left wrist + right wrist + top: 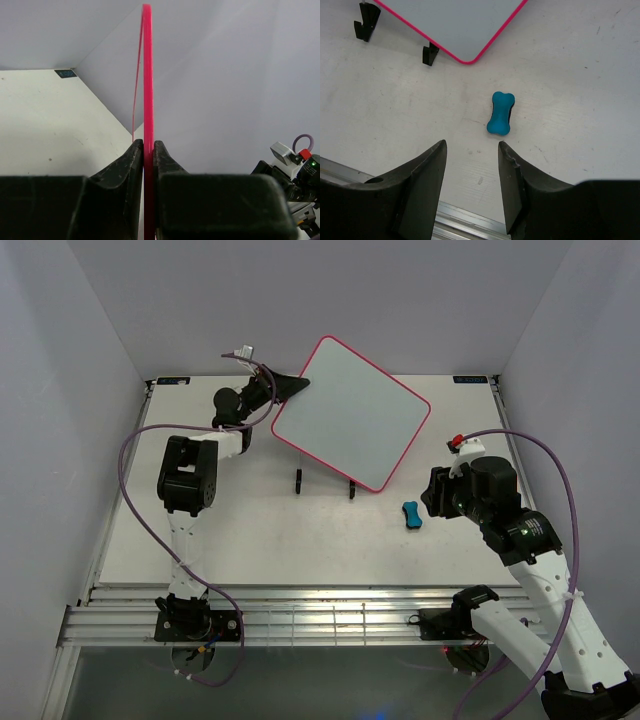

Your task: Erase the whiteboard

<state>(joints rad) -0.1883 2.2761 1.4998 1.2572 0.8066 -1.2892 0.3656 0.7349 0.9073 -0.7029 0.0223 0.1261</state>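
The whiteboard point(350, 415), white with a pink-red frame and no marks showing, is held tilted above the table. My left gripper point(296, 385) is shut on its left edge; in the left wrist view the pink frame point(147, 75) runs edge-on between the fingers of the left gripper point(148, 150). The small blue bone-shaped eraser point(411, 514) lies on the table right of the stand. My right gripper point(432, 502) hovers just right of it, open and empty. The right wrist view shows the eraser point(500, 113) ahead of the right gripper point(471, 150).
Two black feet of the wire stand point(298, 479) sit on the table under the board, also seen as the stand point(365, 19) in the right wrist view. The table's aluminium front rail point(330, 620) runs along the near edge. Grey walls enclose the table.
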